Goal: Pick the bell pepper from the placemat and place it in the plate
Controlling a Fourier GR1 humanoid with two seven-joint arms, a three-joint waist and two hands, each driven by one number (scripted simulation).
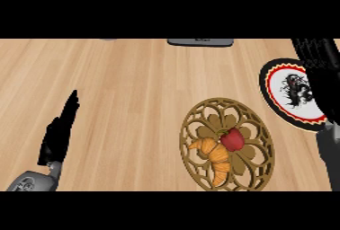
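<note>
L hand (pixel 57 137), R hand (pixel 327 85): both w/ fingers straight.

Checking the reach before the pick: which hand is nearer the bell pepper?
Right. The right hand is over the plate, up-right of the bell pepper; the left hand rests far to its left.

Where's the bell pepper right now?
In the head view, the red bell pepper sits on the gold placemat, right of centre, right beside the croissant. The plate lies up and to its right.
</note>
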